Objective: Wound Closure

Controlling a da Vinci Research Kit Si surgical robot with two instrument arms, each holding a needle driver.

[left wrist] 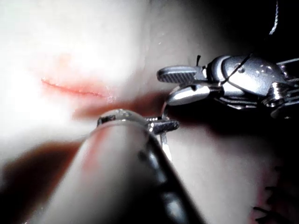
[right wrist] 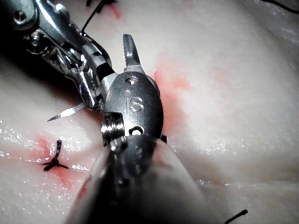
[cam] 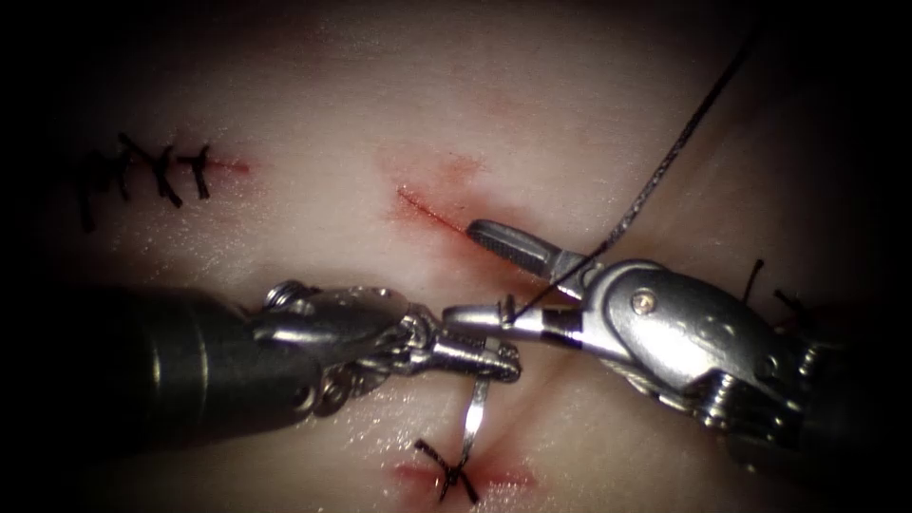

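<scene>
Left end effector (cam: 494,361) clamps the needle (cam: 472,426) near its upper end, free of the tissue (cam: 313,85). Your right end effector (cam: 475,275) gapes wide, thread (cam: 665,171) across it, cut (cam: 432,211) at centre.

A central pool of light leaves the tissue (cam: 532,104) dark at the endoscope's edges; glare flashes off the right claw (cam: 484,275), the near shaft blurred.

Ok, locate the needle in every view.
Endoscope: needle hangs from the shut left pincer toward a stitch.
Left wrist: needle crosses that pincer's tip.
Right wrist: needle sticks out beside the left pincer.
Shared landmark: the left pincer gripping it; right pincer open, empty.
</scene>
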